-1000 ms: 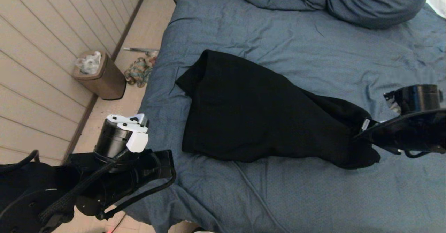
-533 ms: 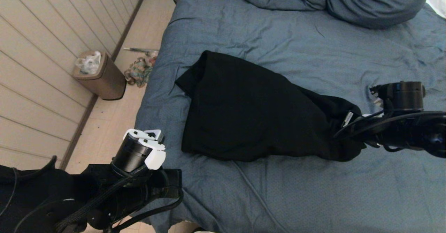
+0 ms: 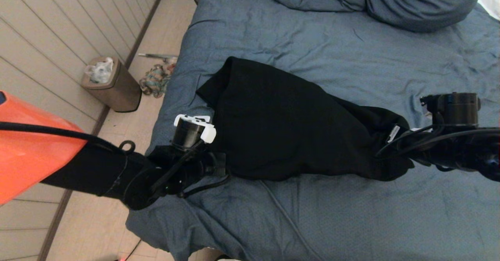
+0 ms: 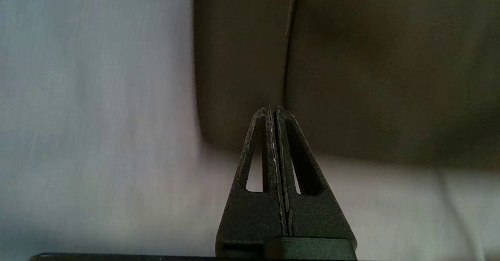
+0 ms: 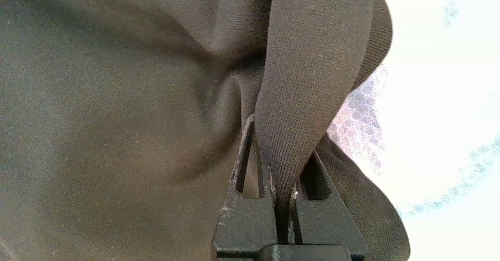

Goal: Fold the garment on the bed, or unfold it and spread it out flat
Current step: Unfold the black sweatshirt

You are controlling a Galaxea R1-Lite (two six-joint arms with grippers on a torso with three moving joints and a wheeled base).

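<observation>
The garment (image 3: 289,124) lies mostly smooth across the middle of the bed (image 3: 351,222), gathered only at its right end. The right gripper (image 5: 279,183) pinches its right end, jaws closed on fabric. The left gripper (image 4: 275,114), jaws pressed together and empty, has swung in from the bedside to the garment's near left corner. A bin (image 3: 111,83) stands by the panelled wall.

Brown bin (image 3: 113,84) on floor by wall; colourful cloth (image 3: 155,80) beside it.
</observation>
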